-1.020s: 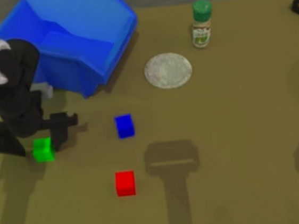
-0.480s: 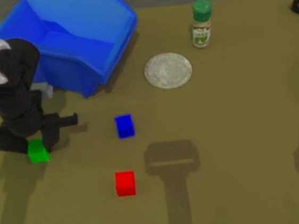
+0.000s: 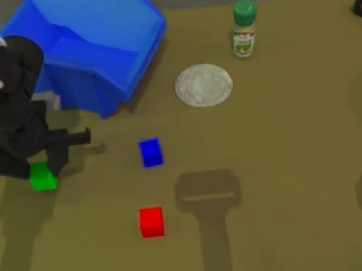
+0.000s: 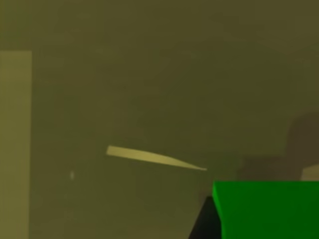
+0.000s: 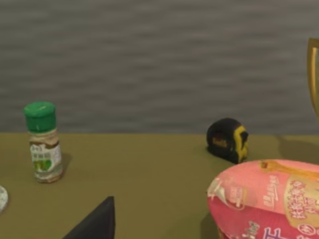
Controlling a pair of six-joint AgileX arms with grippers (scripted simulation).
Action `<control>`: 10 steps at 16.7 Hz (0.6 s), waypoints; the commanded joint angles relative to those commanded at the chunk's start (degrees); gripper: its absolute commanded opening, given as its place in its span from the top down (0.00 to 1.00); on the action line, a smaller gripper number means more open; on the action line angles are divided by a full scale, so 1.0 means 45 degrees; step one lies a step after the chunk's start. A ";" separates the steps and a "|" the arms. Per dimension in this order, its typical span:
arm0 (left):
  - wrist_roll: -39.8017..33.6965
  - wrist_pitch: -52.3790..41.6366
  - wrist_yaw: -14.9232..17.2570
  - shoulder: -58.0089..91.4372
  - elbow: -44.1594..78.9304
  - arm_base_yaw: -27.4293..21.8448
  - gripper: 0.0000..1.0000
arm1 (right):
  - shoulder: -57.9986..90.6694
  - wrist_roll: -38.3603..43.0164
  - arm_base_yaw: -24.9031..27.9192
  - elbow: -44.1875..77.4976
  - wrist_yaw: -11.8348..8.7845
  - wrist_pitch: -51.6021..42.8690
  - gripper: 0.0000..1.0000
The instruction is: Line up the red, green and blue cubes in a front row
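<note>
The left tool (image 3: 37, 170), clamped on the green cube (image 3: 43, 177) at the frame's left edge, has lifted it slightly leftward. Red cube (image 3: 151, 221) and blue cube (image 3: 150, 152) remain unmoved mid-table.

Rendered simulation workspace: flat olive table (image 3: 302, 181) lying before plain grey wall (image 5: 159, 59); assorted props, blue bin (image 3: 93, 41) and spice jar (image 3: 243, 28), standing about.

Soft, slightly blurred light; long arm shadows stripe the table (image 3: 287, 163).
</note>
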 joint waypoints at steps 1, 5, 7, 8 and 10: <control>-0.0010 -0.0512 -0.0002 -0.0193 0.0252 0.0038 1.00 | 0.0000 0.0000 0.0000 0.0000 0.0000 0.0000 0.00; -0.0003 -0.2133 -0.0003 -0.0966 0.1145 0.0140 1.00 | 0.0000 0.0000 0.0000 0.0000 0.0000 0.0000 0.00; 0.0000 -0.2228 -0.0003 -0.1040 0.1205 0.0148 1.00 | 0.0000 0.0000 0.0000 0.0000 0.0000 0.0000 0.00; 0.0000 -0.2228 -0.0003 -0.1040 0.1205 0.0148 1.00 | 0.0000 0.0000 0.0000 0.0000 0.0000 0.0000 0.00; -0.0011 -0.2207 -0.0008 -0.0979 0.1198 0.0048 1.00 | 0.0000 0.0000 0.0000 0.0000 0.0000 0.0000 0.00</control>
